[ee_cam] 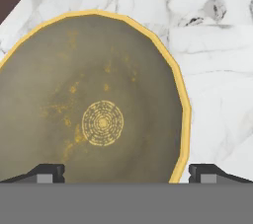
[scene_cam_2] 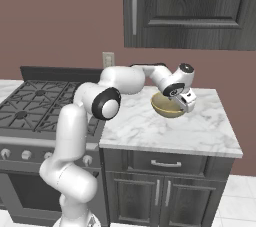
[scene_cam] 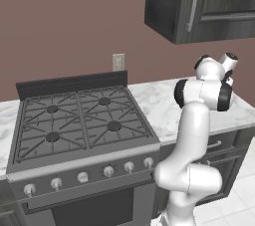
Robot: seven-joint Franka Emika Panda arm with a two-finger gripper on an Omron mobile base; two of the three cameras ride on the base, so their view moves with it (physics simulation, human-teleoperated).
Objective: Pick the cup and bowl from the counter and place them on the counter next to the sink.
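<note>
While wide apart, fingers (ee_cam: 49, 173) over bowl (ee_cam: 99, 119).

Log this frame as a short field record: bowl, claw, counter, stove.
bowl: yellow-tan bowl upright on the counter, right of the stove
claw: claw open, directly over the bowl's rim, one fingertip above the inside, the other beyond the rim
held: nothing
counter: white marble counter over dark cabinets
stove: stove, burners bare

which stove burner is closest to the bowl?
The back-right burner: it sits at the stove's far corner, on the side beside the counter where the bowl rests; the other three lie farther off.
</note>
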